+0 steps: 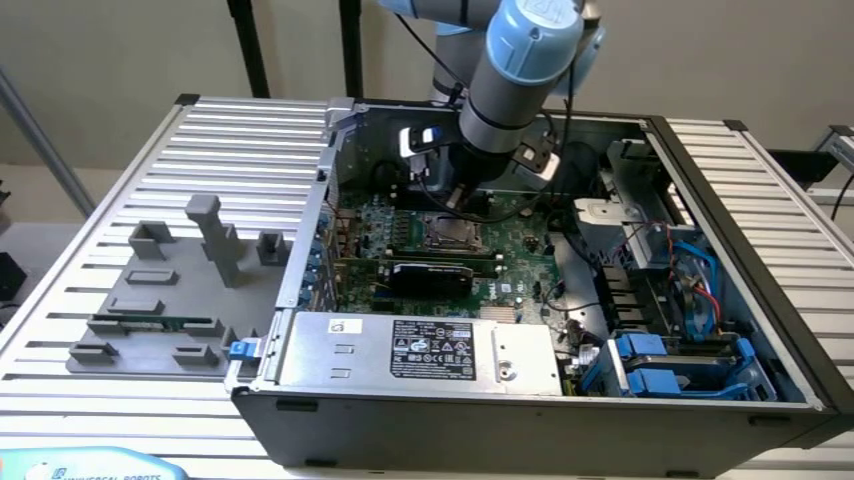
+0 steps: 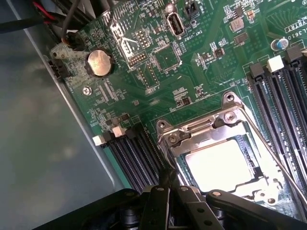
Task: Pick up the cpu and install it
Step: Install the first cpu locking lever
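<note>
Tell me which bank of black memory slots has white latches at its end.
The memory slot bank beside the case wall; the other bank has a white latch too.

My arm [image 1: 514, 70] is silver-grey tubing with pale blue joint caps, black cables trailing; my gripper [image 2: 168, 206] is black with screwed linkages.

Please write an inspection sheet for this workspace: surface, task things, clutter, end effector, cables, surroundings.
Surface: ribbed metal table carrying an open computer case.
Task things: cpu lies in the motherboard socket; retention frame down around it.
Clutter: grey fixture blocks and a green memory stick on the table.
End effector: end effector shut, directly over the socket, holding nothing visible.
Cables: red and blue cables inside the case.
Surroundings: beige wall.
</note>
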Controlling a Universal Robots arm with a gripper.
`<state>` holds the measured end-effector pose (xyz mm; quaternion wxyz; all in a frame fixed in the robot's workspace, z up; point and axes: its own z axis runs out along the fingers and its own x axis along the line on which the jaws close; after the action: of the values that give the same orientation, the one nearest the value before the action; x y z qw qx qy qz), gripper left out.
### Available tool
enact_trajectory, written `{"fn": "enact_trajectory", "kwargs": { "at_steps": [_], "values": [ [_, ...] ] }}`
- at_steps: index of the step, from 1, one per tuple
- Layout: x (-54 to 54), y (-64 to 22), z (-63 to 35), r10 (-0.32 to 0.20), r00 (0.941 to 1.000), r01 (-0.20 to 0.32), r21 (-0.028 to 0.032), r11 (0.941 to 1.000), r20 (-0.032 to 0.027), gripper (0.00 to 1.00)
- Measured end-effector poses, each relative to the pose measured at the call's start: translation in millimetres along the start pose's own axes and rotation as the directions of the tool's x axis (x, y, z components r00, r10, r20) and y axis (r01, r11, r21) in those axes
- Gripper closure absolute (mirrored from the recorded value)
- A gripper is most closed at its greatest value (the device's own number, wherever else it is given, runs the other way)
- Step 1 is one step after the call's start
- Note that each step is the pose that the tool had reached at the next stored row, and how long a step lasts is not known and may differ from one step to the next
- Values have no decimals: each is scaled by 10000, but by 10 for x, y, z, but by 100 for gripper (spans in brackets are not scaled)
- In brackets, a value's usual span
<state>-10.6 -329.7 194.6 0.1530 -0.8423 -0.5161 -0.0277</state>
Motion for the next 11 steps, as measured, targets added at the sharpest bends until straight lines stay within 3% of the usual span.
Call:
{"fn": "enact_trajectory", "kwargs": {
  "at_steps": [11],
  "values": [
    [36,94,-4,-135,9999,135,30,9999,28,89]
  ]
}}
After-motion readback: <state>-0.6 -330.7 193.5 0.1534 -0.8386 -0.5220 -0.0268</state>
